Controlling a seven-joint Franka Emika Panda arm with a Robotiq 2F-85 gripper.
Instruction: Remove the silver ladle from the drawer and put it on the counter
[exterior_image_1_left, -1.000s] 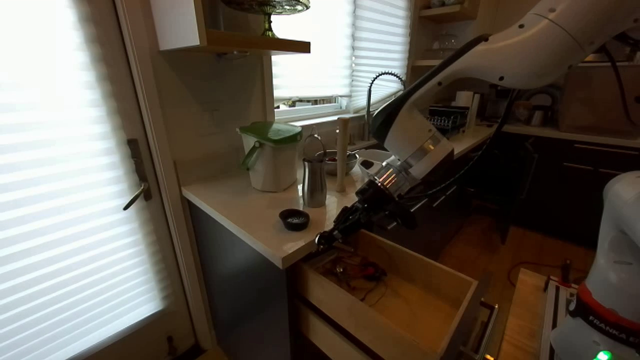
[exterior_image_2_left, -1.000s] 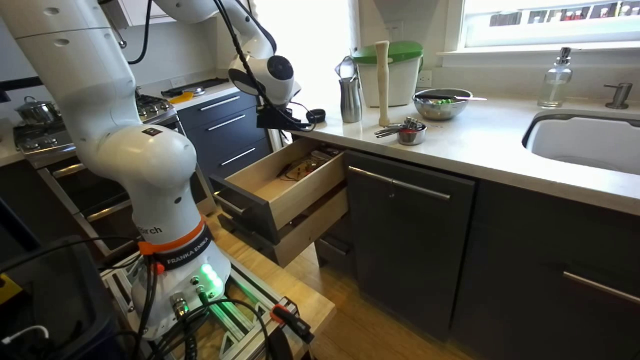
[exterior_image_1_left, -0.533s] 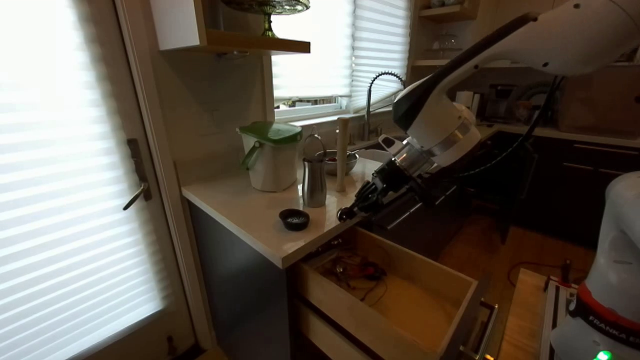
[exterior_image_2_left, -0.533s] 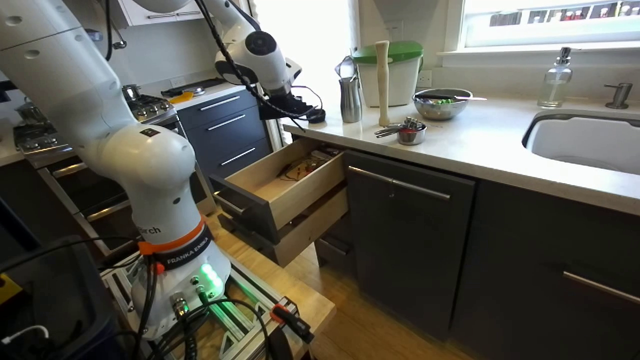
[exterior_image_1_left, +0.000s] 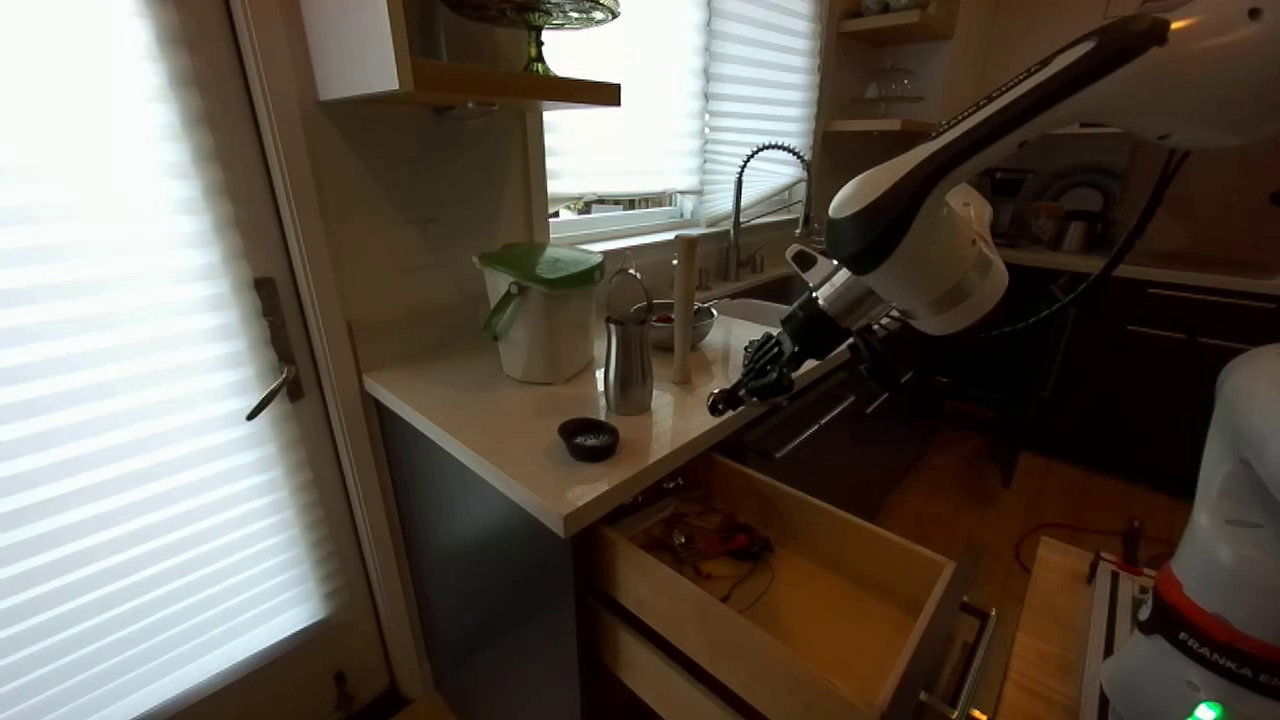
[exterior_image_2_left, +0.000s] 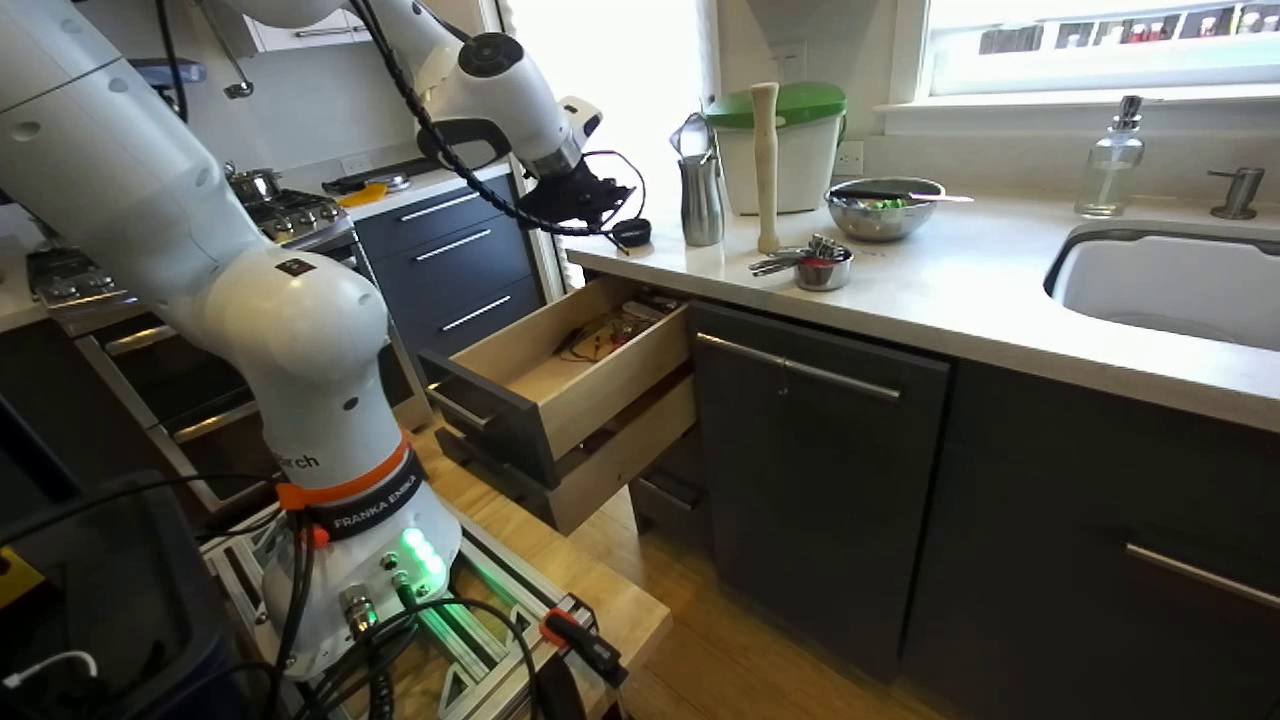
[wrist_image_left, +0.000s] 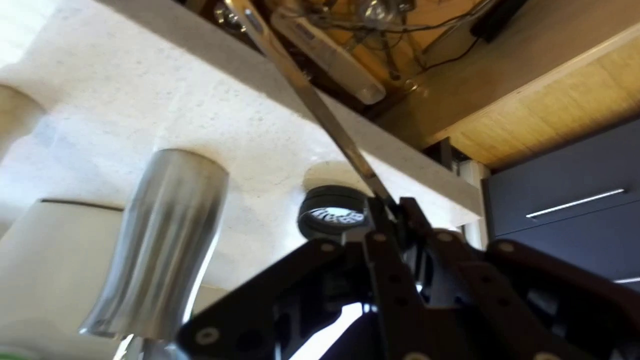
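Base (exterior_image_2_left: 350, 600) upright; status lights (exterior_image_2_left: 425, 557) green, orange band (exterior_image_2_left: 350, 487) above the lettered dark collar. Shoulder joint (exterior_image_2_left: 300, 320) white and rounded; upper arm (exterior_image_2_left: 150, 180) slants up from it and runs out of frame. Forearm (exterior_image_1_left: 990, 130) descends obliquely, dark strip along its length; black cable (exterior_image_2_left: 423, 125) strung beside it toward the tool end. Wrist housing (exterior_image_1_left: 945, 280) tilted. Gripper (wrist_image_left: 392, 207) black, pitched obliquely downward in both exterior views. Wrist view: it enters from the bottom edge, linkages spread to either side, fingers (wrist_image_left: 415, 220) clamped, tips nearly meeting. Fingertip detail too dark to read in both exterior views.
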